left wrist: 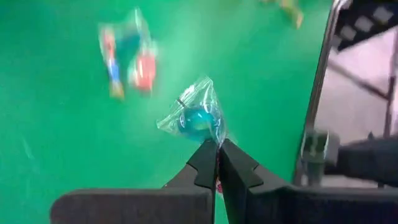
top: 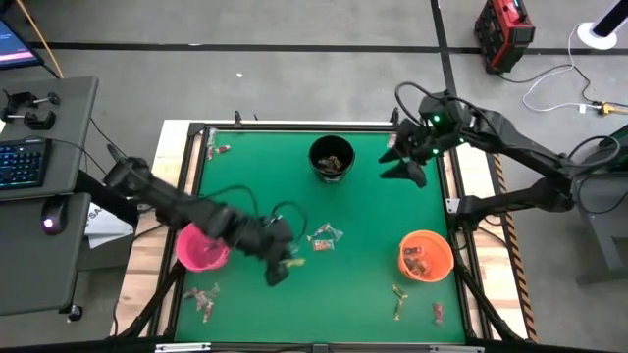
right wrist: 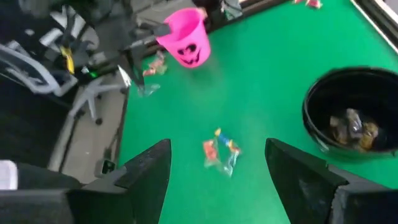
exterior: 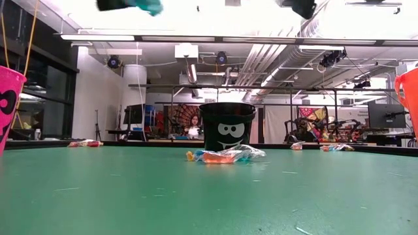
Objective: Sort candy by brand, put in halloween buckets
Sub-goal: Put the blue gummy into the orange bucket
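The step in hand is a pick just made: the left gripper (left wrist: 217, 144) has its fingers pressed together on the edge of a clear-wrapped sweet with a blue centre (left wrist: 198, 117), which hangs from the tips above the green bench (top: 373, 226). In the high view this gripper (top: 278, 270) sits just beside the pink bucket (top: 201, 247), toward the middle of the bench, and the low view shows nothing of it on the surface, so the sweet looks to be lifted clear, though the wrist picture is blurred and I would not swear to it.

The right gripper (right wrist: 217, 165) waits with its fingers spread wide and holding nothing, up by the far right edge of the bench near the black bucket (top: 332, 157), which already has several sweets in it. The orange bucket (top: 426, 256) on the right also holds a few.

Loose candy is left to sort: a small cluster of orange-and-blue wrapped pieces (top: 324, 235) mid-bench, a few near the front left corner (top: 204, 299), a couple in front of the orange bucket (top: 398, 294) and one at the far left edge (top: 218, 150).

The next move, as I judge it, calls for carrying the held sweet over whichever bucket matches its brand, probably the black one, centring the fingers above the rim, and only then opening. The pinch is on thin wrapper alone, so a smooth swing matters.
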You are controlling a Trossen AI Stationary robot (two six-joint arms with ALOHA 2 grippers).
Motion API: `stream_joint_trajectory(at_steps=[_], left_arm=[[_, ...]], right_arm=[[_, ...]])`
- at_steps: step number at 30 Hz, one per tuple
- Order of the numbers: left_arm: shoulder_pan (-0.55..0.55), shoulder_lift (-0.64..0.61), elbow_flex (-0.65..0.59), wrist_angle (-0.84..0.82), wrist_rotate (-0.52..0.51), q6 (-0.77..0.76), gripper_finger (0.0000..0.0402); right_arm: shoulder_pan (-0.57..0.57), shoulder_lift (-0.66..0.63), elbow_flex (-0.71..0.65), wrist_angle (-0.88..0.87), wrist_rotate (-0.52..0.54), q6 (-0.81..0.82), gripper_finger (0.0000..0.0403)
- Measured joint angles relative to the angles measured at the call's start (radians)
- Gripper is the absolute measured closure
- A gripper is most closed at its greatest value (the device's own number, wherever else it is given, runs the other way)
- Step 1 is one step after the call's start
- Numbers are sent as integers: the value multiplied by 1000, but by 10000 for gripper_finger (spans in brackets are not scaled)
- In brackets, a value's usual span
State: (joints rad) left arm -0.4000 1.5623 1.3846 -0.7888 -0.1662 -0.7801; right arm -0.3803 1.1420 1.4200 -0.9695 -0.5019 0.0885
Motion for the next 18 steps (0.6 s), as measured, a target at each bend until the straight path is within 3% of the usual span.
stream_joint_trajectory(at_steps=[7, 13, 18], left_arm=[[197, 0, 0, 216, 59, 184, 401], [272, 32, 1, 460, 104, 286, 401], [302, 139, 0, 669, 157, 374, 401]], right_arm=[[76, -38, 0, -70, 157, -47, 149], [93, -53, 0, -62, 166, -70, 149], [93, -50, 0, -6, 184, -68, 149]])
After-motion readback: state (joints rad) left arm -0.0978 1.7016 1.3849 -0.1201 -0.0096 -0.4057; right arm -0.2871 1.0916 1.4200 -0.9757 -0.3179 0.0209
